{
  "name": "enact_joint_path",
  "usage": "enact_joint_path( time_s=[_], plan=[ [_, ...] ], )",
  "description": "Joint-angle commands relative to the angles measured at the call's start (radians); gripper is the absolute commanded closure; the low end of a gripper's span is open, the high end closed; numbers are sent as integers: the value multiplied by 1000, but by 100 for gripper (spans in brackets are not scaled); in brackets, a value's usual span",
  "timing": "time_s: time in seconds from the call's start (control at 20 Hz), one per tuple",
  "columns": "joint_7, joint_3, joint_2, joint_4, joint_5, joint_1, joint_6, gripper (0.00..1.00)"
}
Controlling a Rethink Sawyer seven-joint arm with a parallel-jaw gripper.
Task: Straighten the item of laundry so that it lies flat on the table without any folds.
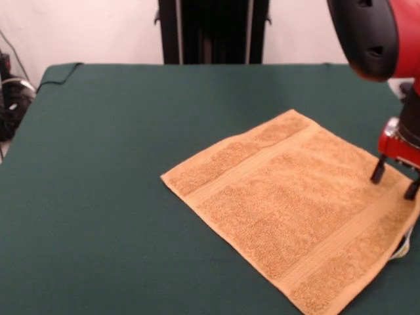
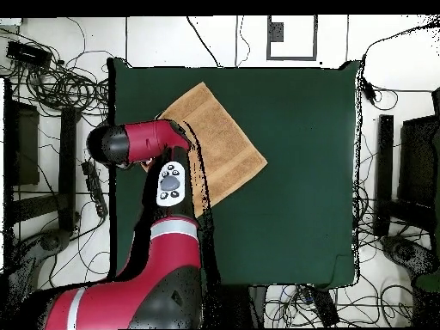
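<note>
The orange-tan towel (image 1: pixel 289 203) lies spread out on the green table (image 1: pixel 98 164), turned like a diamond, toward the right. Its woven bands run near two opposite edges. A small white label (image 1: pixel 400 252) peeks out at its right front edge. My gripper (image 1: pixel 395 182) is at the picture's right edge, over the towel's right corner. Its two black fingers (image 1: pixel 378 170) stand apart with nothing between them, tips at or just above the cloth. In the overhead view the towel (image 2: pixel 225 142) lies near the table's (image 2: pixel 301 172) far left, and my arm (image 2: pixel 146 142) hides the gripper.
The black pedestal (image 1: pixel 211 29) stands at the table's far side. Cables (image 1: pixel 10 98) lie off the table's left edge, and more cables (image 2: pixel 51 77) ring the table in the overhead view. The towel's right corner lies close to the table's edge.
</note>
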Motion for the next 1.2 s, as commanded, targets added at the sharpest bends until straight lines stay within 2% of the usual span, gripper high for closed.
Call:
enact_joint_path(
  time_s=[0.05, 0.35, 0.5, 0.7, 0.9, 1.2],
  plan=[
    [273, 13, 39, -89, 89, 37, 75, 0],
    [187, 6, 0, -39, 87, 5, 85, 0],
    [78, 17, -56, 44, 62, -50, 74, 0],
    [-56, 34, -106, 98, 26, -123, 84, 0],
    [-75, 42, -125, 118, 5, -147, 64, 0],
    [-176, 45, -295, 249, -53, -216, 49, 0]
  ],
)
